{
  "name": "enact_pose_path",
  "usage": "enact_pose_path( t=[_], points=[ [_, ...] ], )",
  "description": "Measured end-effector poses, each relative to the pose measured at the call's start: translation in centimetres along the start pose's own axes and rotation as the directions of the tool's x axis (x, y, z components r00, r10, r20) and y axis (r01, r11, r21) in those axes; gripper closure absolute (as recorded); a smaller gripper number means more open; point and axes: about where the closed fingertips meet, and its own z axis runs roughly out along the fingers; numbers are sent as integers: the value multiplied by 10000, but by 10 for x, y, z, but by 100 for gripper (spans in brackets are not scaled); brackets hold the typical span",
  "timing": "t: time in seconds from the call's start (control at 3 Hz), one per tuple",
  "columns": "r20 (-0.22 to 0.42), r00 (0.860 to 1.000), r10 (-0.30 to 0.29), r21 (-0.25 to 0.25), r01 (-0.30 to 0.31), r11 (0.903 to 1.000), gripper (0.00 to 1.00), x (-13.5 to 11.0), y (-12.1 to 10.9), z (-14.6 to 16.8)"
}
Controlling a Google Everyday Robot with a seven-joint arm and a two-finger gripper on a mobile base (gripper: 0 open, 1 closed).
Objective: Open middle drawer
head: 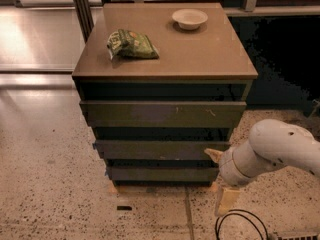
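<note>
A drawer cabinet with three dark grey-green fronts stands in the middle of the camera view. The top front (162, 113) has pale scratch marks. The middle drawer (160, 149) is a plain flat front below it; it looks closed or nearly so, with none of its inside showing. The smallest front (162, 174) is at the bottom. My gripper (216, 155) is at the right end of the middle drawer front, a pale fingertip touching or close to its right edge. My white arm (272, 151) comes in from the right.
On the cabinet top (200, 49) lie a green snack bag (131, 44) and a white bowl (189, 18). A black cable (240, 226) loops on the speckled floor at the lower right. A dark post (82, 9) stands behind the cabinet's left corner.
</note>
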Motion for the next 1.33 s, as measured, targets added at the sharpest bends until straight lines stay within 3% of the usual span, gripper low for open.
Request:
enact_pose_path(
  t=[0.33, 1.0, 1.33],
  points=[
    [-75, 9996, -268, 365, 271, 9990, 0, 4, -10, 38],
    [84, 9988, -487, 615, 480, 9970, 0, -4, -18, 49],
    [195, 9952, -963, 1056, 937, 9900, 0, -18, -38, 65]
  ],
)
